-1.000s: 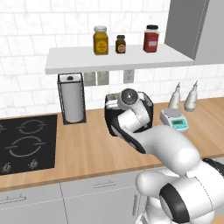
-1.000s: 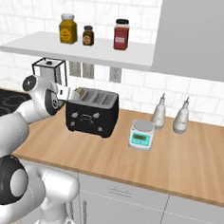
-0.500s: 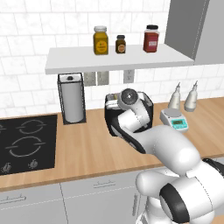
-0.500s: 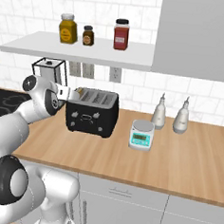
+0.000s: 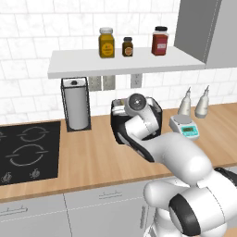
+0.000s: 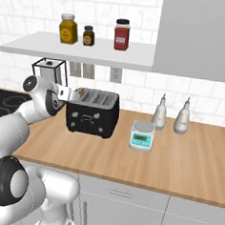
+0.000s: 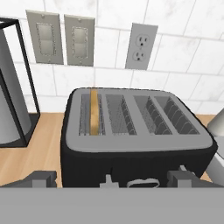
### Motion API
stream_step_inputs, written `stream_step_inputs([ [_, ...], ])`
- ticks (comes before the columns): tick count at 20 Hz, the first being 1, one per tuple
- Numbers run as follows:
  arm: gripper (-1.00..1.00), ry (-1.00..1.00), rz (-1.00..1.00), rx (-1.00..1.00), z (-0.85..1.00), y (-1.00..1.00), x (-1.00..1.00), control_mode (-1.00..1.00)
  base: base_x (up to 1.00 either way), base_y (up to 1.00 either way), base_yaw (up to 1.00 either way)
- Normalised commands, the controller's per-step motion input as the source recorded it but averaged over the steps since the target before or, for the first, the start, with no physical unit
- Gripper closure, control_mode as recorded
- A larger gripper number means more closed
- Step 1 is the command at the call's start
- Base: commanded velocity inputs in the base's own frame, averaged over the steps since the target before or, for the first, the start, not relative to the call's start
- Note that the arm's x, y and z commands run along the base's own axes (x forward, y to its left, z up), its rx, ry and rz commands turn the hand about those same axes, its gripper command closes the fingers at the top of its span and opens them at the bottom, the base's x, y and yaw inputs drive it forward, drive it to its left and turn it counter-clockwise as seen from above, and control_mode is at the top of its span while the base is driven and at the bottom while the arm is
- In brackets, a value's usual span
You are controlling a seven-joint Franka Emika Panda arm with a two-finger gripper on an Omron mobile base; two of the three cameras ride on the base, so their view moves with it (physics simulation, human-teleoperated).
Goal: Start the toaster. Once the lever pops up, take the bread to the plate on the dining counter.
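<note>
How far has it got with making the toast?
Done: the bread sits in the toaster's leftmost slot. In hand: the open gripper hovers at the toaster's front, holding nothing. Left: starting the toaster, then carrying the bread to the plate.

No visible change: arm (image 5: 152, 139) and toaster (image 6: 92, 112) same as earlier.

Glossy white rounded arm (image 5: 178, 155) with dark joint rings, small dark fingers (image 7: 41, 177).

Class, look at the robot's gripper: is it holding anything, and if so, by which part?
Nothing is held. The gripper is open, its fingers apart in front of the toaster, and the bread sits in a slot.
</note>
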Motion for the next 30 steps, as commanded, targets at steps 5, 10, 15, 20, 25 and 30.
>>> stream_step_inputs([
  [5,-1.00,0.02,0.00,0.05,0.01,-0.03,0.00,-1.00,0.00,0.00,0.00],
  [10,-1.00,0.10,0.00,0.00,0.00,0.00,0.00,-1.00,0.00,0.00,0.00],
  [15,-1.00,0.00,0.00,0.02,0.00,-0.06,0.00,-1.00,0.00,0.00,0.00],
  [20,-1.00,-0.03,0.00,0.00,0.00,-0.15,0.00,-1.00,0.00,0.00,0.00],
  [25,-1.00,0.00,0.00,0.05,0.00,-0.11,0.15,-1.00,0.00,0.00,0.00],
  [30,-1.00,0.00,0.00,0.15,0.00,-0.01,0.11,-1.00,0.00,0.00,0.00],
])
